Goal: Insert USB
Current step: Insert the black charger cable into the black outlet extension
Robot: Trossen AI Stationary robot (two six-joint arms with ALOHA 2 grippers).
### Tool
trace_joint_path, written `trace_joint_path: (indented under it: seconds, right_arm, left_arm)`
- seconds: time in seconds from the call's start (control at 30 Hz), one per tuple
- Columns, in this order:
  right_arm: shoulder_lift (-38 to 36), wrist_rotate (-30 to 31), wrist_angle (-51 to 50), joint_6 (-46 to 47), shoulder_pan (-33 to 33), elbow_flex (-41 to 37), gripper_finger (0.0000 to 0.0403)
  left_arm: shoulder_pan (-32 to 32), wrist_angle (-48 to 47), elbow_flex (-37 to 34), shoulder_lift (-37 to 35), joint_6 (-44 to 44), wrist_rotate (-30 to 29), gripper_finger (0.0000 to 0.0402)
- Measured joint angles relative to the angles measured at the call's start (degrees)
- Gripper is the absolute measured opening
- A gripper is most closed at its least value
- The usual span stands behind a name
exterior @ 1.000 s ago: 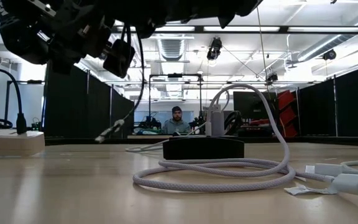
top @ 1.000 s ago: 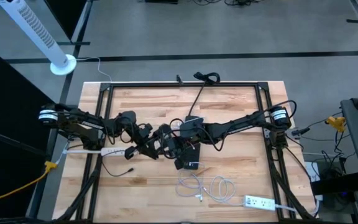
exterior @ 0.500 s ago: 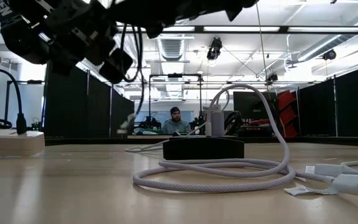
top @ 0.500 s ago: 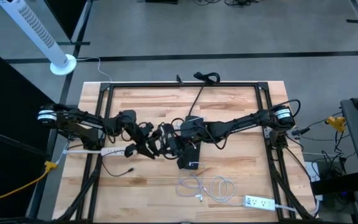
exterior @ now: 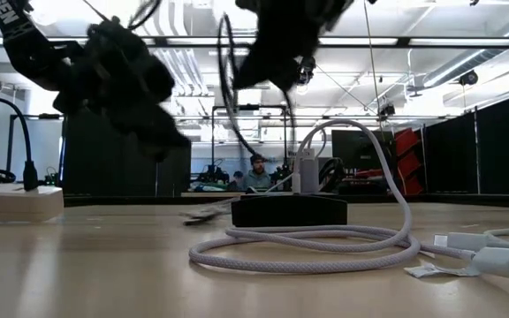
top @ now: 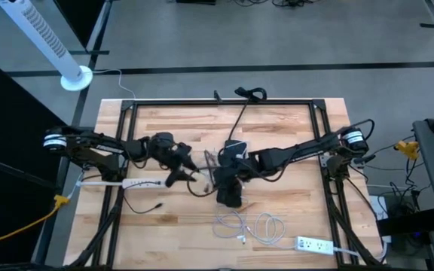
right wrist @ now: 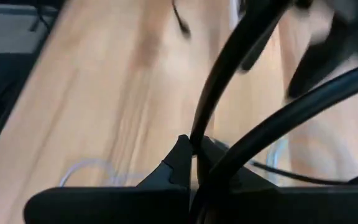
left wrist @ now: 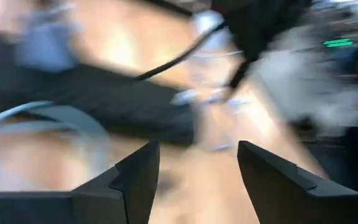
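Note:
A black box (exterior: 290, 210) lies at the table's middle (top: 230, 194), with a white plug (exterior: 305, 170) standing in its top and a white braided cord (exterior: 325, 252) looped before it. My right gripper (right wrist: 194, 149) hovers over the box (top: 218, 172), shut on a black cable (right wrist: 229, 68). The cable's pale plug end (exterior: 203, 215) shows low, by the table top. My left gripper (left wrist: 197, 155) is open with nothing between its fingers, left of the right gripper (top: 185, 173). My right gripper pinches the black cable (right wrist: 199, 138) between its two fingertips, somewhere along its length. The cable runs up and away from the fingers, and a second stretch of it (right wrist: 291, 118) crosses close in front. In the low view it hangs slack below the gripper (exterior: 230, 97).
A white power strip (top: 126, 183) lies at the left by the left arm, another (top: 313, 245) at the near right corner. Loose white cords (top: 251, 226) lie near the front edge. A dark frame (top: 224, 102) borders the table.
My right gripper has gone toward the table's right edge, up to the black box, taking the black cable along. The cable's plug end has swung toward the box and sunk to table height. My left gripper has drawn a little toward the left edge, apart from the right one.

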Motion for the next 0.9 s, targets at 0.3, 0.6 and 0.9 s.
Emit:
trace_joint_path:
  seconds: [0.3,0.6,0.9]
  right_arm:
    - [-0.1,12.5,-3.5,20.3,4.4,-2.8,0.0000]
    - [0.3,22.0,-3.5,33.2,8.6,-7.3,0.0000]
    - [2.7,22.5,0.9,37.4,10.9,-7.6,0.0000]
  left_arm:
    - [0.0,-8.1,-0.8,-0.2,1.2,-24.3,0.0155]
    - [0.0,-7.6,-6.1,-0.6,-0.1,-26.7,0.0109]
    - [0.0,-3.8,-8.3,-1.0,-2.4,-26.7,0.0108]
